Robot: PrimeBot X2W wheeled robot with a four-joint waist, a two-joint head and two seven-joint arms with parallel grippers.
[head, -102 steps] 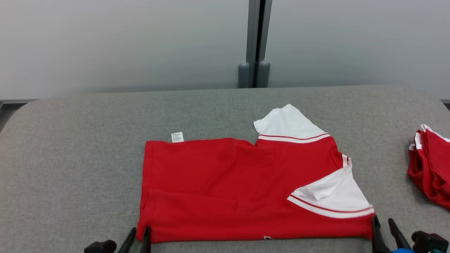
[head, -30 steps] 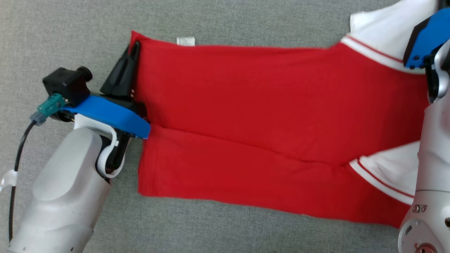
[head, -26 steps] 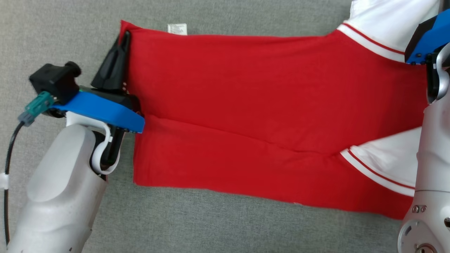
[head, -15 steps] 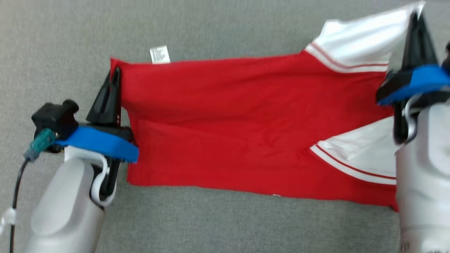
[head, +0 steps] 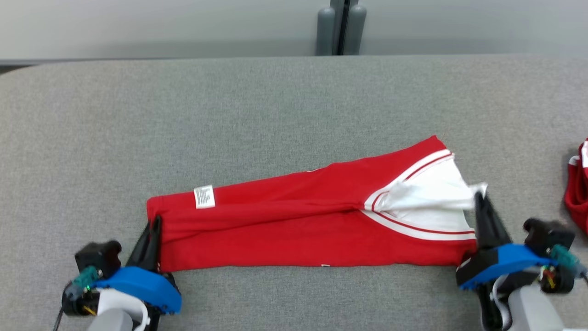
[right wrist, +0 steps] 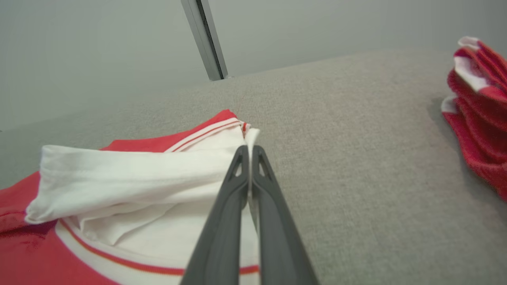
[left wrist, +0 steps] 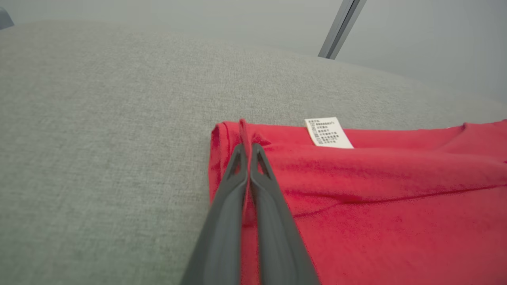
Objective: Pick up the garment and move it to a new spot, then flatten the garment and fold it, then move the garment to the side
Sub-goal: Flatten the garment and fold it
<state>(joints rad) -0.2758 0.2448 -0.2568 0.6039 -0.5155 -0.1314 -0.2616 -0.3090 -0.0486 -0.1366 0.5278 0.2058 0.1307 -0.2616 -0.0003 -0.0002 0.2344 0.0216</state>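
The garment [head: 294, 230] is a red shirt with white, red-striped sleeves, lying folded lengthwise into a long band across the grey table [head: 275, 115]. A white care label [head: 204, 196] faces up near its left end. My left gripper [head: 155, 224] is shut on the red fabric edge at the band's left end [left wrist: 247, 147]. At the opposite end my right gripper [head: 479, 198] is shut on the white sleeve edge [right wrist: 249, 148]. In the right wrist view the white sleeve [right wrist: 130, 174] lies bunched in a loose roll over the red cloth.
A second red and white garment [head: 578, 188] lies crumpled at the table's right edge, also in the right wrist view [right wrist: 479, 107]. A grey post [head: 341, 25] stands behind the table against the pale wall.
Both grippers have drawn the far edge of the garment toward me over the near half, folding it into a narrow band. The head camera has tilted up, so the wall shows again.
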